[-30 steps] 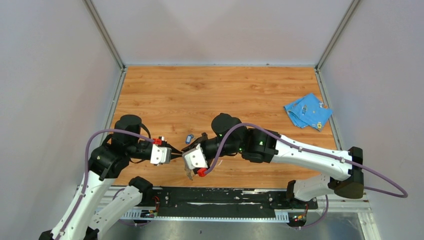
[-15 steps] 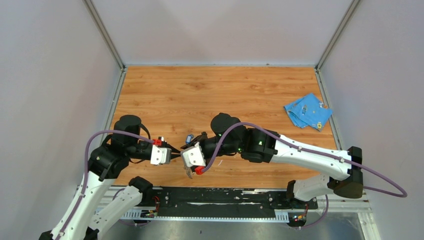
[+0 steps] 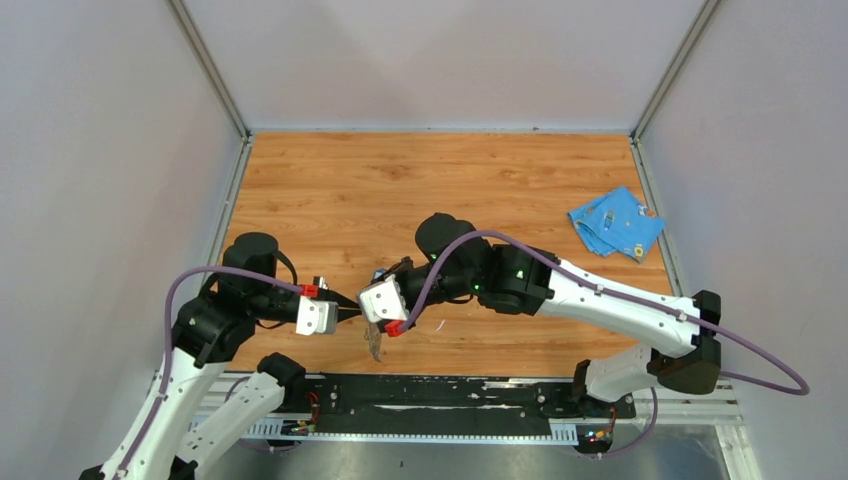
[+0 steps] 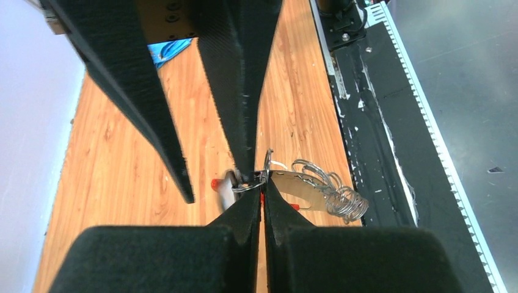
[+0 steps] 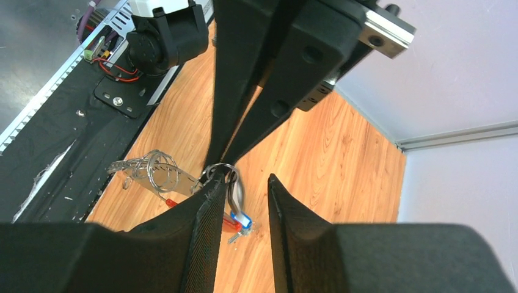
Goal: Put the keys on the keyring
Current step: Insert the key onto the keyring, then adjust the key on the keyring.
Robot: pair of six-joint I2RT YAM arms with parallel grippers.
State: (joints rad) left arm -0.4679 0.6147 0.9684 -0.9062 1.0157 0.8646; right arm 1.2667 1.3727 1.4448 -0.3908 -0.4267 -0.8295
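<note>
In the left wrist view my left gripper (image 4: 261, 185) is shut on the small metal ring (image 4: 249, 180) of the keyring, well above the wood. From that ring hang a grey strap (image 5: 236, 190) with a red end (image 5: 228, 221) and a silver plate with coiled wire rings (image 4: 317, 190). My right gripper (image 5: 243, 182) meets it from the opposite side, open, with the strap in the gap beside its left finger. A blue-headed key (image 5: 244, 218) shows under the strap; I cannot tell whether it hangs or lies on the table. From above, the two grippers meet near the front edge (image 3: 352, 310).
A crumpled blue cloth (image 3: 615, 222) lies at the far right of the wooden table (image 3: 420, 190). The black rail (image 3: 430, 395) with the arm bases runs along the near edge, close in front of the silver plate. Grey walls enclose the table.
My right gripper's jaws have spread apart and that arm has shifted a little left and away from the rail. My left arm has hardly moved, still pinching the ring.
</note>
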